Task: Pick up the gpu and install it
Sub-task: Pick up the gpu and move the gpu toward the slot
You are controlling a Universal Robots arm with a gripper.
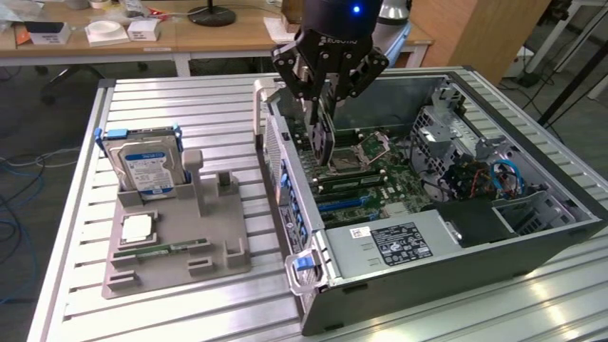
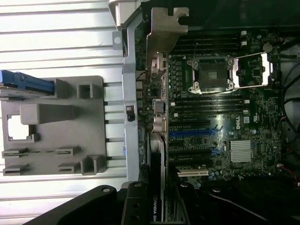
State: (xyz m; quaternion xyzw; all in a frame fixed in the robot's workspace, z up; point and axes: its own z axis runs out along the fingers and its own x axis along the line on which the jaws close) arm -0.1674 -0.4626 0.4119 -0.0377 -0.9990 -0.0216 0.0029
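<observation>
**Exterior view.** The gripper hangs above the open computer case, which lies on its side along the table's edge at the exterior view's right. Its fingers are pinched on the upper edge of the gpu. The card hangs on edge, apparently so that its connector side faces the motherboard beneath. It is held high above the board, close to the rear wall. Near the table's opposite edge stands the grey holder. It carries the upright hard drive, a processor chip and a memory stick, each in its own recess.

**Wrist view.** Looking down along the card, the gpu appears edge-on, clamped in the gripper. Its silver bracket is in the air, clear of the case's rear wall. The blue expansion slots lie just beside the card, and the open processor socket lies beyond them. The holder stands outside the case.
</observation>
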